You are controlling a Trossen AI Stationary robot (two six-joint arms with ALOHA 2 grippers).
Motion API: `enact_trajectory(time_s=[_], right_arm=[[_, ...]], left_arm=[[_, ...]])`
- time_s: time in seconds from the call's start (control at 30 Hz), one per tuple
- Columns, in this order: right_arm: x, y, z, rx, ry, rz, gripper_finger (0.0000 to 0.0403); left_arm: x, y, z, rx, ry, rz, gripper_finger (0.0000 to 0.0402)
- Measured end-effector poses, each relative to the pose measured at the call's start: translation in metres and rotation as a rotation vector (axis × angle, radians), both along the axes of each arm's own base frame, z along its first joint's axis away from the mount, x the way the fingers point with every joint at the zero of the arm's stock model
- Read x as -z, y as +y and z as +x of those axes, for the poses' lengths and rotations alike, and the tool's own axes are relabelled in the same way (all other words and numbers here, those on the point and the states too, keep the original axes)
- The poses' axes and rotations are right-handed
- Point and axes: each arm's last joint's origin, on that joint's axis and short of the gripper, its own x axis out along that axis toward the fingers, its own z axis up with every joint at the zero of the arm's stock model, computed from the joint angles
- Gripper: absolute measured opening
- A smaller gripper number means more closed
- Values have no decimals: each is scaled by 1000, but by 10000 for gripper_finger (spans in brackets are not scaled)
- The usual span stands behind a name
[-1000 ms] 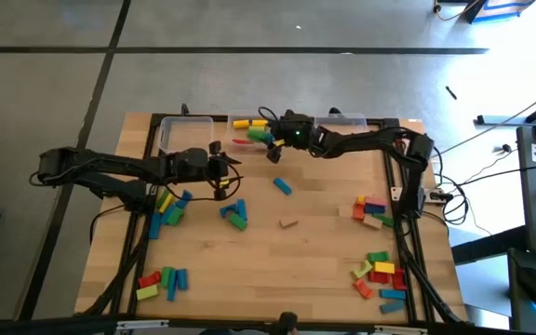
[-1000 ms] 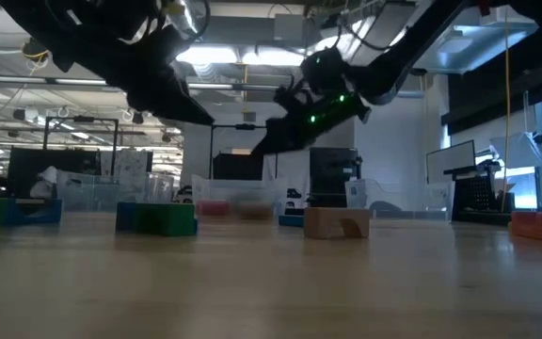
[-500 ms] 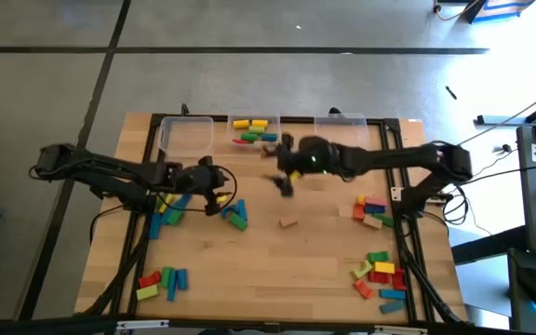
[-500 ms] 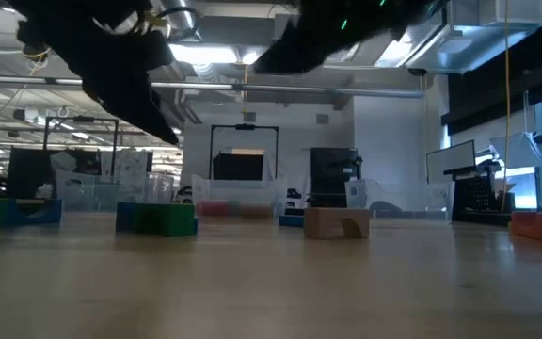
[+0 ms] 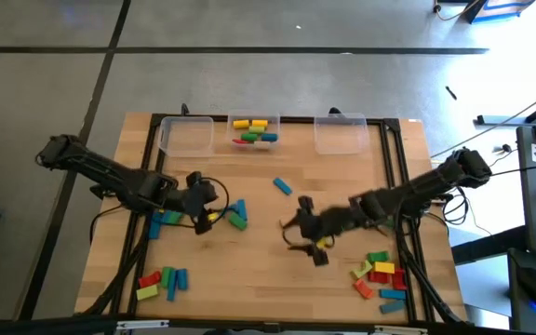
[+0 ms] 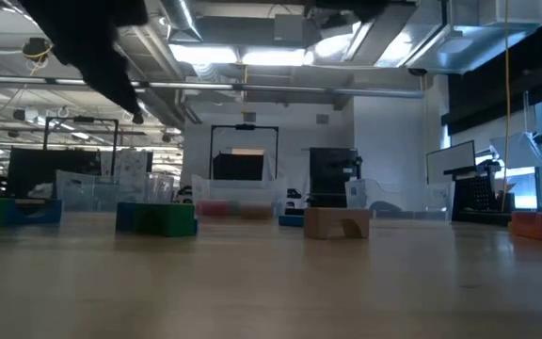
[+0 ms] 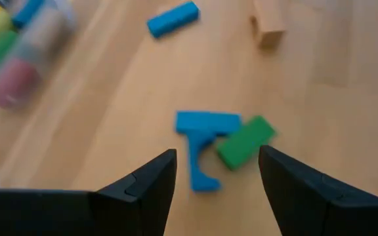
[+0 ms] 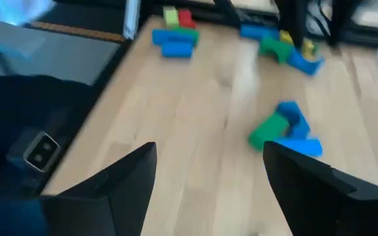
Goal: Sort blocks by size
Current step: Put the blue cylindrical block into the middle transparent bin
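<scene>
The blocks lie in loose groups on the wooden table. A blue block (image 5: 282, 186) lies alone at mid-table, and a blue and green cluster (image 5: 237, 214) sits left of centre. My left gripper (image 5: 214, 208) hangs open above the table just left of that cluster; its wrist view shows the blue block (image 7: 202, 147) and green block (image 7: 245, 141) ahead of the fingers. My right gripper (image 5: 292, 231) hangs open over mid-table and touches nothing. A tan block (image 7: 268, 26) rests flat on the table near it.
Three clear bins stand along the far edge: left (image 5: 186, 137), middle (image 5: 254, 130) with several blocks, right (image 5: 341, 135). More block groups lie at the left (image 5: 166, 219), near left (image 5: 161, 281), right (image 5: 372, 209) and near right (image 5: 380, 274).
My right gripper has swung from over the middle bin at the far edge toward the near edge, to mid-table, rising as it went and staying open. My left gripper has moved toward the near edge and rolled, also staying open. No block has moved.
</scene>
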Motion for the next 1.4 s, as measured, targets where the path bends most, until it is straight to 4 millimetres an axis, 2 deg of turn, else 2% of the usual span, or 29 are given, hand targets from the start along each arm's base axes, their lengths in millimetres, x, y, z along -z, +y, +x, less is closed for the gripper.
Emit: enact_trajectory(time_s=[0.23,0.43,0.6,0.77,0.97,1.23,1.4], right_arm=[[37,41,-35,134,49,4,280],[59,62,-60,279,16,107,280],[72,74,-63,317,-21,124,280],[82,72,-57,358,-18,86,280],[87,71,-53,373,-17,76,280],[87,70,-53,394,-28,57,280],[88,70,-53,396,-28,54,280]], left_arm=[[-12,-33,-12,-48,-48,-200,210],[-12,-58,-24,-84,6,-480,210],[-11,-77,-39,-143,104,-699,210],[-7,-90,-45,-318,210,-879,210],[12,-109,-37,-419,315,-891,210],[20,-141,-21,-449,407,-898,210],[46,-153,-18,-527,488,-836,210]])
